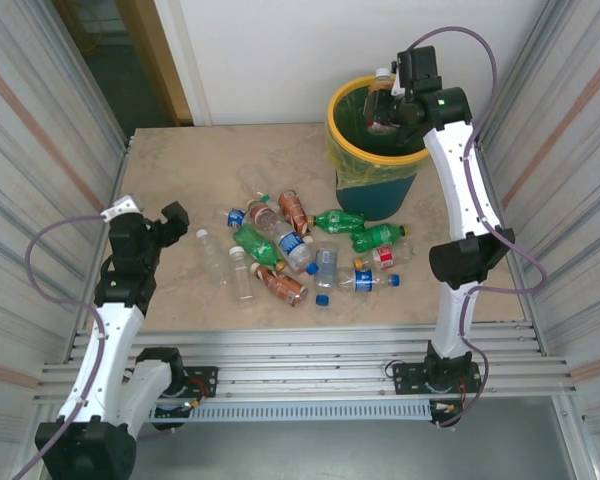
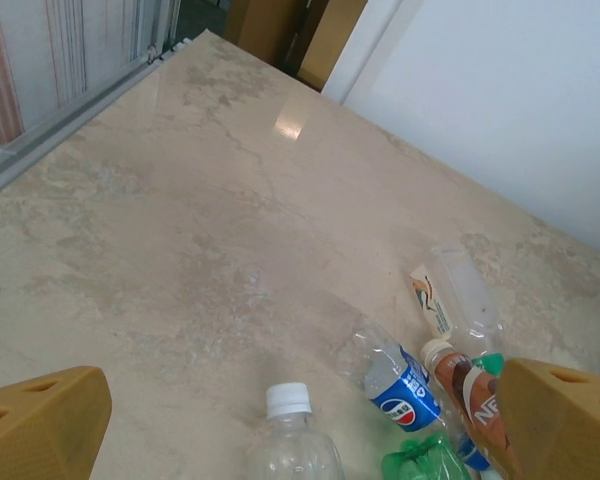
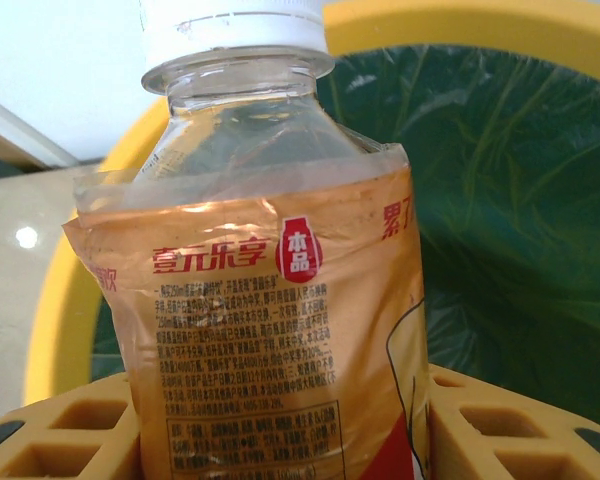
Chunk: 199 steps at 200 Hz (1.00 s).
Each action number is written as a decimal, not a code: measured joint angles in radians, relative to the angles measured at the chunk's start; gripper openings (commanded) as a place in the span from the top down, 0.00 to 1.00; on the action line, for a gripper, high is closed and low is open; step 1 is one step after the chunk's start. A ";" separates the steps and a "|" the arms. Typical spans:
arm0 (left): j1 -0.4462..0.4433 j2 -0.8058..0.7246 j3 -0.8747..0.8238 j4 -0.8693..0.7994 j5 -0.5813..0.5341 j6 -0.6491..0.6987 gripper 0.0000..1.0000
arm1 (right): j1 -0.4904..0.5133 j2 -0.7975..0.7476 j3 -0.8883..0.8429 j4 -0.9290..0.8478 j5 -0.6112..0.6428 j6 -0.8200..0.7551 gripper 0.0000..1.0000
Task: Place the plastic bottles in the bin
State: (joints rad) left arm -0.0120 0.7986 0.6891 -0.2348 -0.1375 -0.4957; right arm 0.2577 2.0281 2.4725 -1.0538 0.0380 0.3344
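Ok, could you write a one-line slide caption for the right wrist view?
Right tool grips an orange-labelled, white-capped bottle above the yellow-rimmed bin with its green liner.

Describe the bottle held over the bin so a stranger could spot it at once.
Find the teal bin with the yellow rim, far right on the table. Above its opening the right gripper clamps one bottle. It is clear with a white cap and an orange label printed in red.
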 measured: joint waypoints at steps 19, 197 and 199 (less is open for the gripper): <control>0.000 0.016 0.013 -0.047 0.015 -0.010 0.01 | 0.000 0.016 0.000 -0.014 0.021 -0.009 0.61; 0.000 0.106 0.077 -0.209 0.145 -0.033 0.01 | 0.028 0.197 0.006 -0.092 0.149 -0.140 0.25; 0.000 0.106 0.077 -0.210 0.145 -0.033 0.01 | 0.028 0.197 0.006 -0.092 0.148 -0.142 0.24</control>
State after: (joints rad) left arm -0.0120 0.9051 0.7666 -0.4446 0.0078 -0.5289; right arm 0.2859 2.2253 2.4783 -1.1454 0.1864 0.1925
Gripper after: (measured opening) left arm 0.989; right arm 0.715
